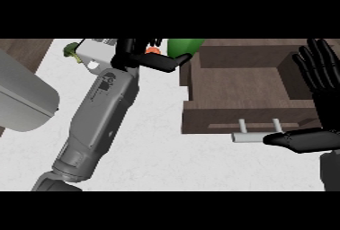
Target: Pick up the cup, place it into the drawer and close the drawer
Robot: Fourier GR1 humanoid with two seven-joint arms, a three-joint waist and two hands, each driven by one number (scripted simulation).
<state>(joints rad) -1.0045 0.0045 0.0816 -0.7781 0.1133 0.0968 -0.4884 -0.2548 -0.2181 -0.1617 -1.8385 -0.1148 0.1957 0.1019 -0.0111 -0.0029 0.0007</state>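
Head view, steep down on the white marbled counter [166, 166]. My left hand [143, 56] is stretched far up the counter, black fingers and thumb curled round the green rounded cup [186, 45]; only the cup's near side shows, at the top edge just beside the back left corner of the open dark brown wooden drawer [232, 90]. The cup is not yet over the drawer box. A small orange piece [154, 50] sits amid the fingers; I cannot tell what it is.

My right hand [319, 72] rests at the right edge, fingers straight and spread, holding nothing, thumb near the drawer's pale bar handle [256, 137].

Handling, my read: the cup looks light, rigid and smooth-walled, so likely slippery. A wrap round the body, thumb opposite fingers, suits it better than a pinch at the rim.

Also there: a grey rounded object [23, 99] at left, and a small green broccoli-like item [69, 51] by my wrist.
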